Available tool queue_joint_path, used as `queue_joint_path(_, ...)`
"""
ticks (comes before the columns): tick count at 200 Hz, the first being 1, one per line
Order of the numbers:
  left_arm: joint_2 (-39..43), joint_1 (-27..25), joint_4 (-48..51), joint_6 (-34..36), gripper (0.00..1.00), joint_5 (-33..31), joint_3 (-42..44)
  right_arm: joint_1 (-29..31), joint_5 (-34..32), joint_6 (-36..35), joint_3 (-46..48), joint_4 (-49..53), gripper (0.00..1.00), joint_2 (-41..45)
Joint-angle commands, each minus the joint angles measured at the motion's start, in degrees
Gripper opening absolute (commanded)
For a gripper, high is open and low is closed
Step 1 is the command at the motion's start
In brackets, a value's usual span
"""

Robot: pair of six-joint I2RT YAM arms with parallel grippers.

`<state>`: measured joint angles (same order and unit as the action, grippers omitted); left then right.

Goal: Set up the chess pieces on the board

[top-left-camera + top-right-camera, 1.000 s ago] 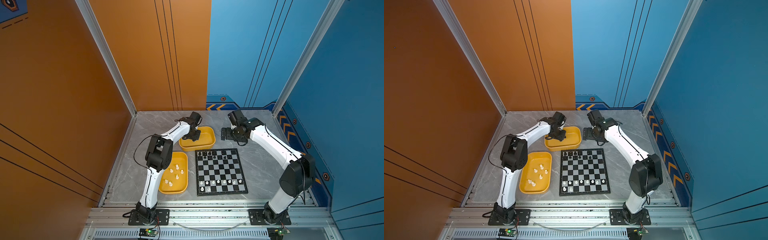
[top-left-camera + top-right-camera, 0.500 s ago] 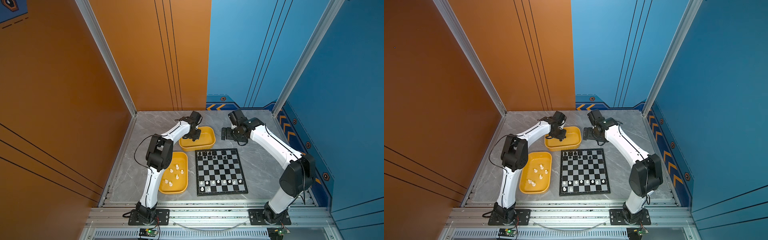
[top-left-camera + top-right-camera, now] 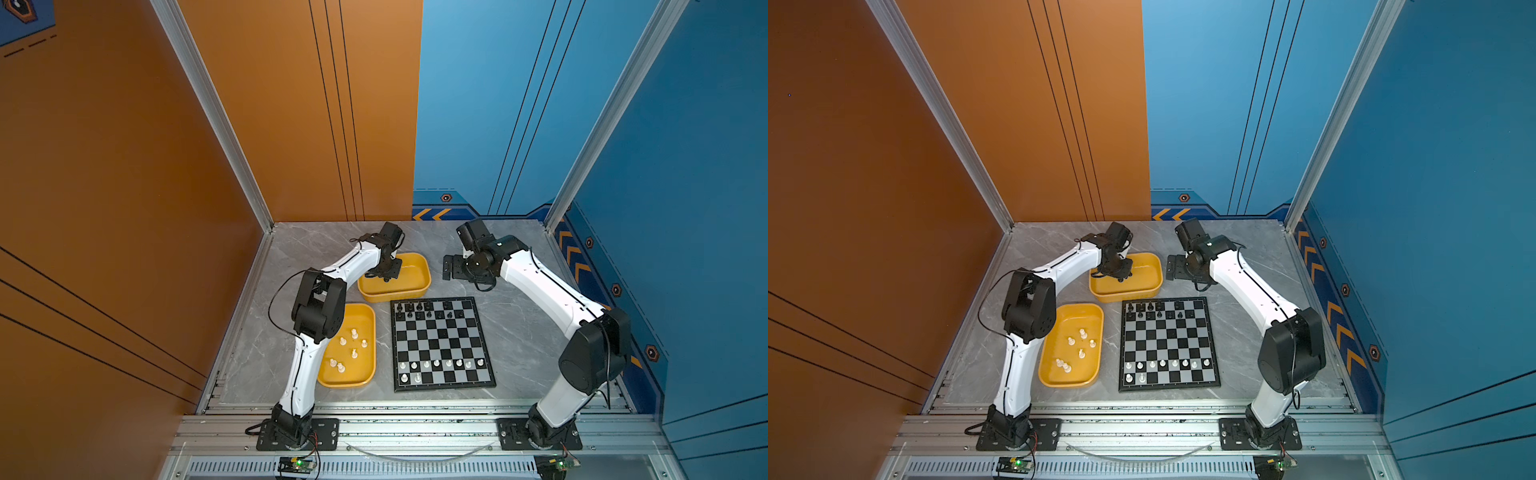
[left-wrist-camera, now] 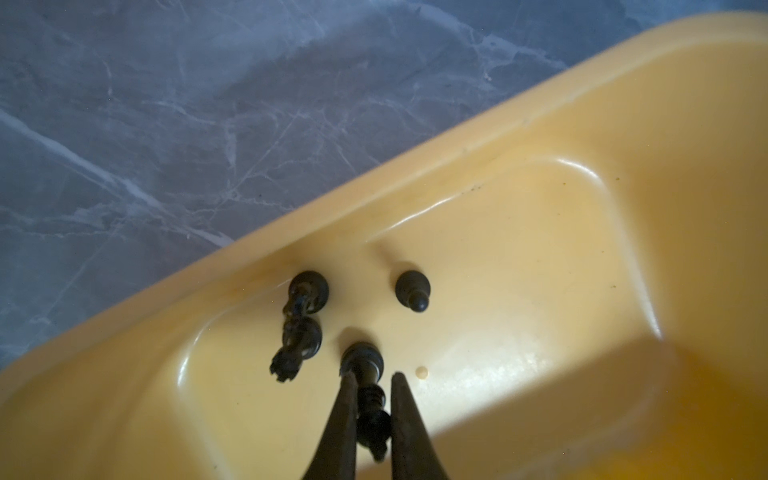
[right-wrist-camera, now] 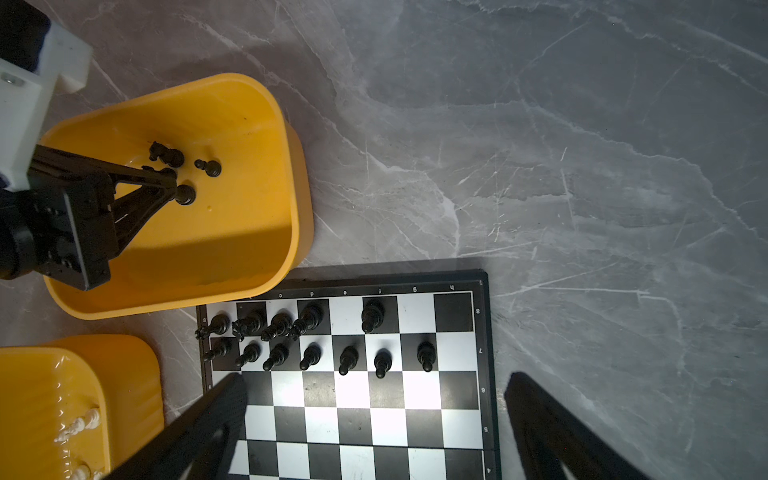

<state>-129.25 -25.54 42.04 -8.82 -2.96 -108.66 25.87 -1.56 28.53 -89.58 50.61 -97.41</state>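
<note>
My left gripper (image 3: 388, 277) is down in the far yellow tray (image 3: 420, 266), clamped on a black piece (image 4: 371, 399).
In both top views I see the board (image 3: 440, 345) just beside that tray. The right gripper (image 3: 448, 268) hangs near its far edge, jaws wide and empty. My left wrist view shows the thin fingers (image 4: 345, 415) pressed on the piece's upper stem, its round base on the tray floor, with a pawn (image 4: 412, 291) and two more nearby. The right wrist view agrees. I judge it light, hard, slick and tippy, best held just under the head.

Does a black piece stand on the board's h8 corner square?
No, the h8 square of the board lies bare; the nearest back-row black piece stands on f8.
</note>
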Motion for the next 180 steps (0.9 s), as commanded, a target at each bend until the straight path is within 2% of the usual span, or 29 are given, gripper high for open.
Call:
queue_joint_path(1, 1.8, 0.2, 2.4, 0.1, 0.05, 0.9, -0.4, -0.1, -0.8, 1.0, 0.1, 1.8, 1.0, 1.8)
queue_joint_path(49, 7.1, -0.6, 3.6, -0.8, 0.05, 2.9, -1.1, 0.4, -0.8, 1.7, 1.9, 1.5, 1.0, 4.0)
queue_joint_path(106, 13.0, -2.3, 3.6, -5.0, 0.04, 7.0, 0.1, 0.9, -1.2, 2.7, 5.9, 1.3, 1.0, 9.1)
queue_joint_path(180, 17.3, -10.8, 3.0, -9.1, 0.04, 6.1, 4.2, 0.6, -2.2, 3.1, 11.4, 3.8, 1.0, 17.2)
